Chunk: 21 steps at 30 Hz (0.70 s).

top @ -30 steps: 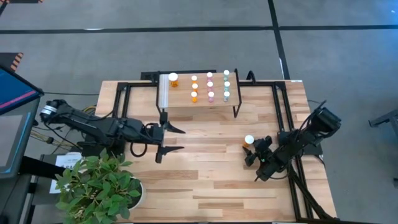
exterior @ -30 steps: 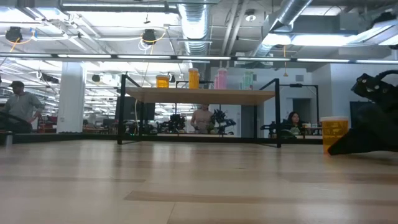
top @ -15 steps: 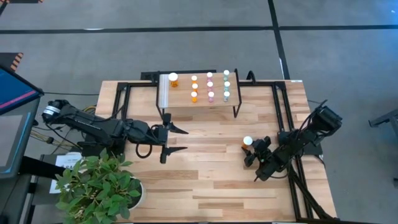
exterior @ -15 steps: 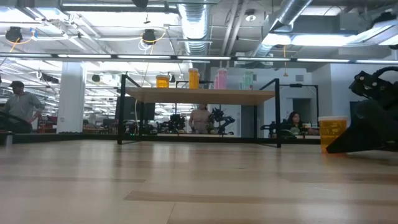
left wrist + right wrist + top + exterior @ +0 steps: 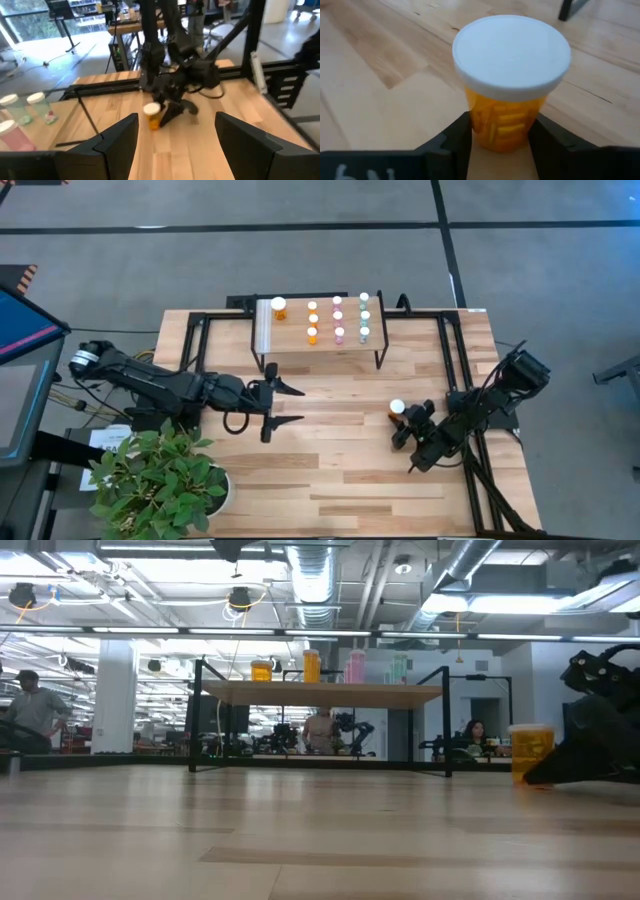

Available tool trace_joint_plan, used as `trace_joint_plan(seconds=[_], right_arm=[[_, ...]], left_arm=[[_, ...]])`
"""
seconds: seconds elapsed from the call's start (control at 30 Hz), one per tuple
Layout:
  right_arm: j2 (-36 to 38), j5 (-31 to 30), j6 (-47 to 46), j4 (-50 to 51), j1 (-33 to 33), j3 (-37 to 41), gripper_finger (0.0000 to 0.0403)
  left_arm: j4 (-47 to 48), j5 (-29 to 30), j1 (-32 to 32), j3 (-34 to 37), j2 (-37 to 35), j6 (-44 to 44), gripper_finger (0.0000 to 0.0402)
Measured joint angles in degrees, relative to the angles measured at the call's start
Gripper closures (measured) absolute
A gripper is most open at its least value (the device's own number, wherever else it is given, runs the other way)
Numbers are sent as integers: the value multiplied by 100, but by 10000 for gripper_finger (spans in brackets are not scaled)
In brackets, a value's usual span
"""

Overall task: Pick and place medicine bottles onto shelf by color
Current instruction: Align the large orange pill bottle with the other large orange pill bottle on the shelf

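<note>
On the right half of the counter (image 5: 330, 470), a larger orange bottle (image 5: 399, 410) with a white cap stands upright on the bare wood, set between the two fingers of the right claw (image 5: 404, 423). Seen from the right wrist, both dark fingers lie against the lower sides of the orange body, so the claw has a grip on it, with the base on the wood. From table height the same bottle shows at the right edge, upright on the wood, with the dark arm just beside it. Toward the far edge, the shelf (image 5: 290, 345) carries the other bottles: a larger orange bottle on the shelf (image 5: 279, 307) next to the white ridged strip (image 5: 263, 326), then a column of small orange bottles (image 5: 312, 321), a column of pink bottles (image 5: 338, 318) and a column of pale green bottles (image 5: 364, 315), all with white caps. Nearer the middle, the left claw (image 5: 283, 406) sits in front of the shelf with its fingers spread wide and nothing between them, well apart from the gripped bottle. A potted plant (image 5: 160, 480) stands at the near left corner.
</note>
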<state>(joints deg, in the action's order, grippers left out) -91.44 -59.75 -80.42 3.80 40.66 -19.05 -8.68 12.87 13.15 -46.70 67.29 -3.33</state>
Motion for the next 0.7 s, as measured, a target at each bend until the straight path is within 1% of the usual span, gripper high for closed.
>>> trace_joint_plan(seconds=[0.07, 0.17, 0.23, 0.37, 0.5, 0.6, 0.7], right_arm=[[45, -20, 198, 11, -35, -98, 217], [110, -27, 649, 10, -126, -323, 217], [183, -52, 1077, 10, -227, -533, 221], [365, -55, 2100, -5, -410, -1009, 225], [479, -48, 3076, -6, -593, -1527, 217], [494, -29, 3639, -10, -718, -1941, 215], [494, 156, 4135, -23, -829, -2314, 217]], left_arm=[[-55, -19, -106, 1, 184, 0, 150], [-382, -68, -305, 5, 492, 0, 150], [-567, -58, -427, 4, 705, 0, 150], [-635, -3, -599, -34, 1020, 6, 150], [-626, -71, -636, -190, 1280, 97, 150], [-629, -78, -622, -356, 1525, 98, 148], [-528, -150, -554, -544, 1738, 10, 138]])
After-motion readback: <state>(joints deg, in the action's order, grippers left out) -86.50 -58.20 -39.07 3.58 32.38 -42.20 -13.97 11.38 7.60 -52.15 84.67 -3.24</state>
